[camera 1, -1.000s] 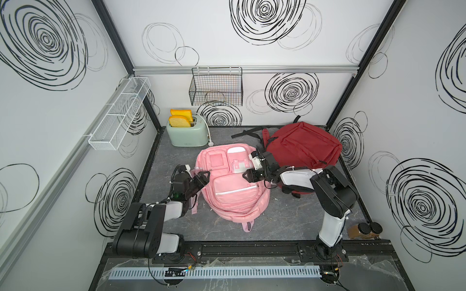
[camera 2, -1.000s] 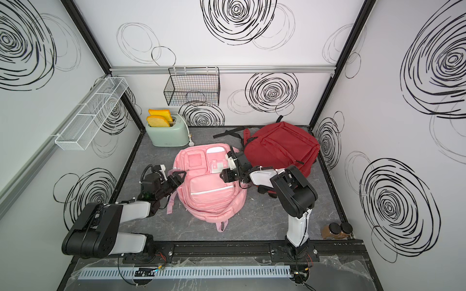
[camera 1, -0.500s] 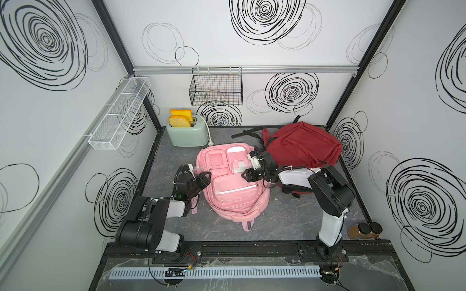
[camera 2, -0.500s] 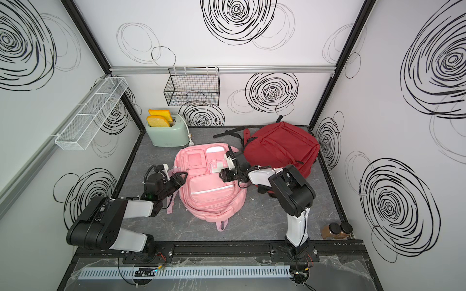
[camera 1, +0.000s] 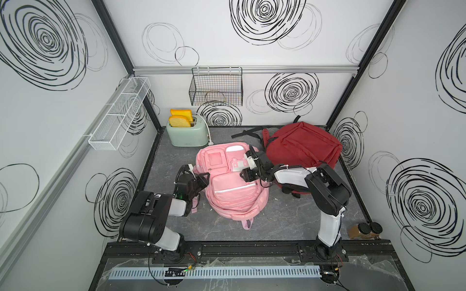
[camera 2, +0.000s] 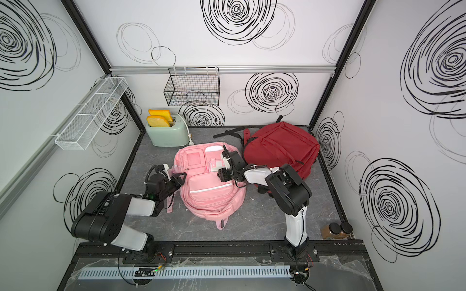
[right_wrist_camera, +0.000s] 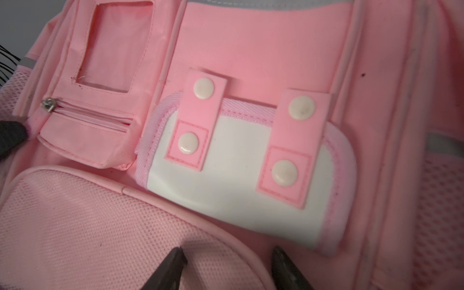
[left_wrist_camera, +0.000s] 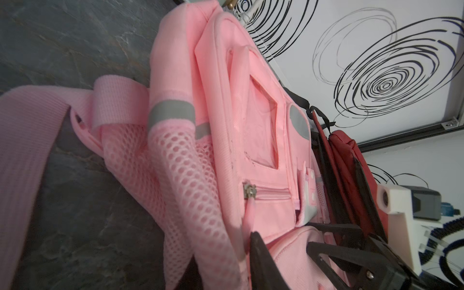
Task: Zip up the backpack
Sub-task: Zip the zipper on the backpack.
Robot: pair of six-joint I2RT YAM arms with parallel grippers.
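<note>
A pink backpack lies flat on the grey floor, front side up. The small upper pocket has a metal zipper slider at one end of its track, and a slim gap shows along the track. A pink pull ribbon hangs from the slider toward my left gripper. Its jaws are narrowed but still apart, with mesh at the backpack's left side between them. The ribbon runs along the outside of one finger. My right gripper rests on the front pocket, jaws apart astride its piped rim.
A red backpack lies just behind my right arm at the back right. A mint toaster with toast stands at the back left. Two dark-lidded jars sit in the front right corner. A wire basket and a white shelf hang on the walls.
My left gripper has moved in against the backpack's left edge and its jaws have narrowed. The right gripper has shifted only slightly on the backpack.
</note>
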